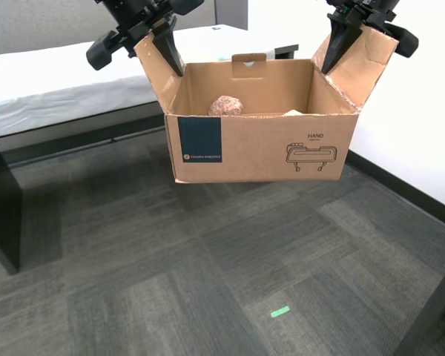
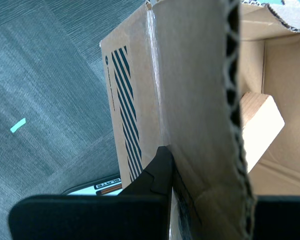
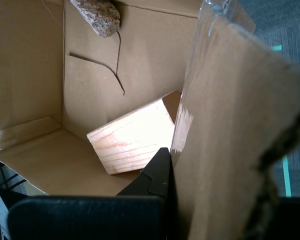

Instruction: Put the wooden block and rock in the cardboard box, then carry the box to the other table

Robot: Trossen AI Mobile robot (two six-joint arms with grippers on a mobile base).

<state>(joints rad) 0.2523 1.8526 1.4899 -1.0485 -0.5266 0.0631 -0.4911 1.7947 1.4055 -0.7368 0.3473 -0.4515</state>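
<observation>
- Grey carpet tiles [image 1: 133,282] cover the floor, with a white wall on the exterior view's right.
- A table draped in white cloth [image 1: 52,81] stands behind, toward the exterior view's left.
- The cardboard box [image 1: 259,144] hangs in the air above the carpet, open top up, blue label facing the camera.
- My first gripper [image 1: 334,46] reaches down from above and is clamped on the box's raised side flap on the exterior view's right.
- My second gripper [image 1: 167,46] does the same on the flap on the exterior view's left, one finger [image 2: 157,170] against the flap's outer face.
- The wooden block [image 3: 132,140] lies tilted on the box floor, just below my first gripper.
- The rock [image 1: 225,105] sits inside, nearer my second gripper.
- A green tape mark [image 1: 280,311] lies on the carpet.
</observation>
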